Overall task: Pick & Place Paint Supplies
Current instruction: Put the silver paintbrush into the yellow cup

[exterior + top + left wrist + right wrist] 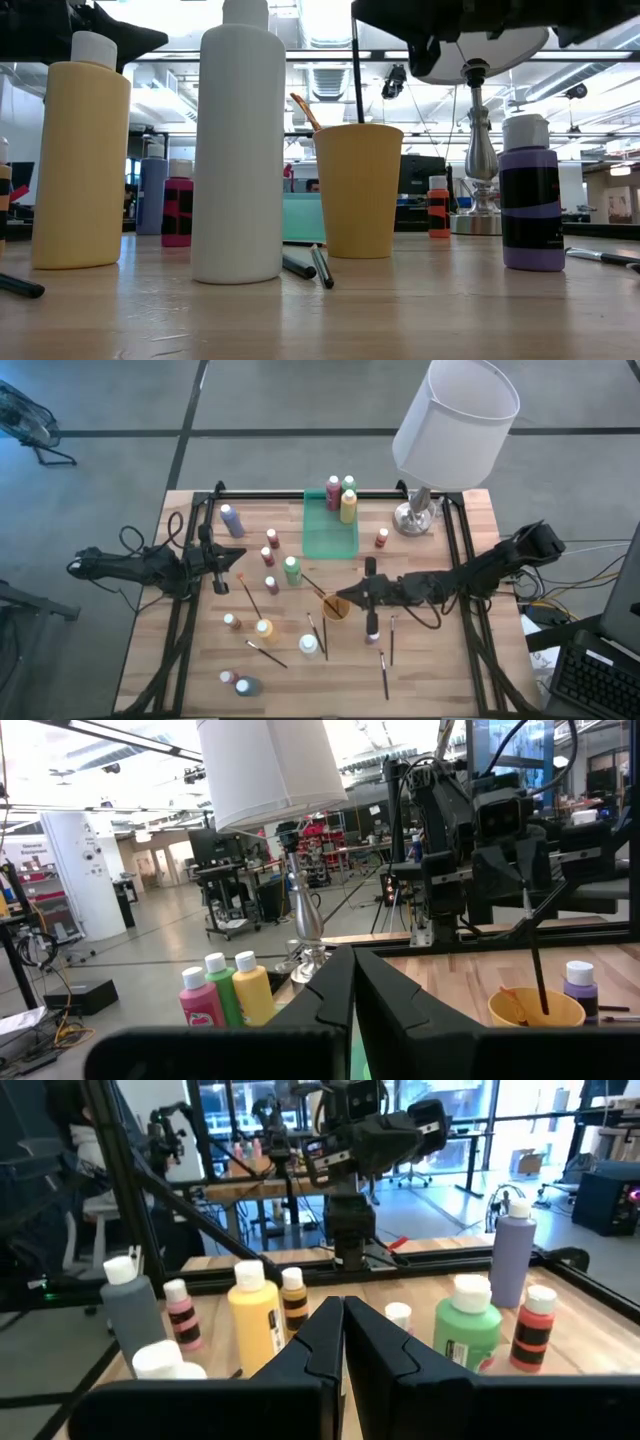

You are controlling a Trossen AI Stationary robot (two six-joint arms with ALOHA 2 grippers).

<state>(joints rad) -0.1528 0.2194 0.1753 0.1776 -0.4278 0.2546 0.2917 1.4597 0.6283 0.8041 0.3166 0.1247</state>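
- While the right gripper [347, 603] hangs over the orange cup [335, 608] just below the middle of the high view, the left gripper [232, 563] waits at centre left, fingers clenched with nothing seen between them. Three bottles [347, 508] stand in the green tray [330, 540] at upper centre. The other bottles and loose brushes [250, 598] are scattered over the table [470, 660].
- At the centre of the low view, a held paintbrush [357, 70] drops straight down from above into the cup. A second brush [305, 110] leans against the cup's rim. A white bottle [238, 150] stands to the cup's left and a purple bottle [531, 200] to its right.
- From the left wrist, the right gripper is seen grasping the held paintbrush by its upper end. Its lower end is already inside the cup.
- From the right wrist, the two fingers meet tightly; the brush itself is hidden.
- Judgement: the brush is being delivered. To do it well, lower it straight until the tip is near the cup's bottom, then release gently. Lift straight up afterwards, so the light cup is not tipped.
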